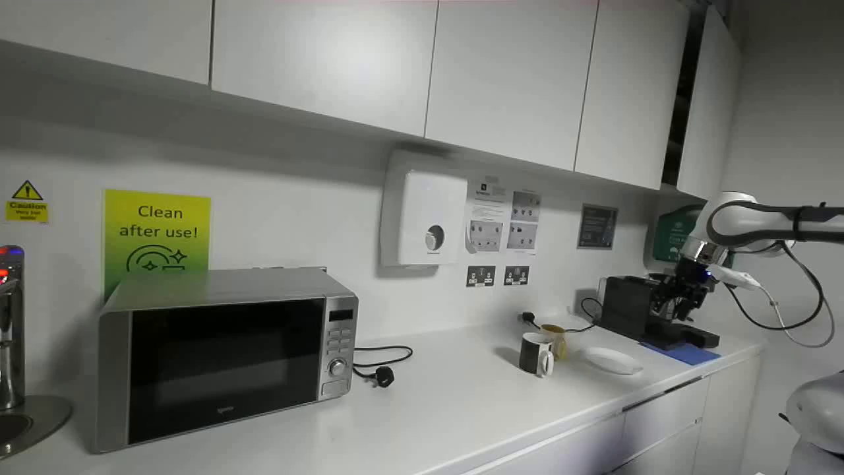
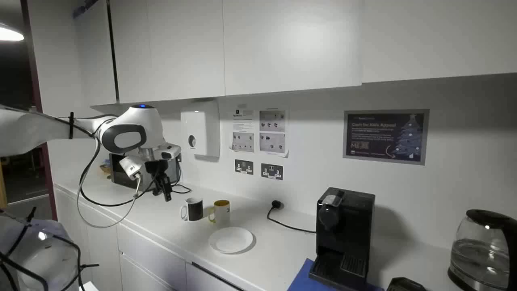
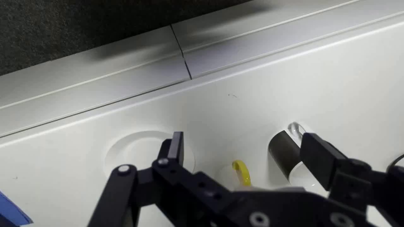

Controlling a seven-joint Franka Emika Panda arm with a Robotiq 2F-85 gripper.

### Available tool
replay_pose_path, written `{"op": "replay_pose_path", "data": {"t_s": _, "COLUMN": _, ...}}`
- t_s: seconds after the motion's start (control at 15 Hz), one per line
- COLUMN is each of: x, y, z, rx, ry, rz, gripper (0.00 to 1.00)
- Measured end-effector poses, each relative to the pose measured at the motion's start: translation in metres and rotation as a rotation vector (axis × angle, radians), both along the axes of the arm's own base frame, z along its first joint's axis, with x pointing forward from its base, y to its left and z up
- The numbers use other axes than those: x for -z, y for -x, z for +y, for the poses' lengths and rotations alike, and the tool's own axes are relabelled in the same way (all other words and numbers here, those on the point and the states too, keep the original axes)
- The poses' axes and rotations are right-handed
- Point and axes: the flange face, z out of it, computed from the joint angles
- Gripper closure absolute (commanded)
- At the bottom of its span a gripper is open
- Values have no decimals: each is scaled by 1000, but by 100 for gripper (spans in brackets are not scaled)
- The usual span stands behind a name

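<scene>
A black pincer point(image 3: 243, 142), spread wide, hung over a white table point(image 2: 169, 224) bearing a cylindrical black-and-white mug point(image 2: 196, 210), yellow-and-white mug point(image 2: 222, 212) and round white plate point(image 2: 231, 239).

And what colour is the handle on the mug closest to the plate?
Yellow. That handle shows best in the wrist view.
</scene>
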Motion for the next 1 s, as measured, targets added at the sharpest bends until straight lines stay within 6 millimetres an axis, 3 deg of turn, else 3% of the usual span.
{"op": "replay_pose_path", "data": {"t_s": 0.67, "x": 2, "y": -4, "z": 1, "rx": -9, "ry": 7, "rz": -3, "gripper": 0}}
{"op": "replay_pose_path", "data": {"t_s": 1.0, "x": 16, "y": -41, "z": 3, "rx": -4, "ry": 41, "rz": -63, "gripper": 0}}
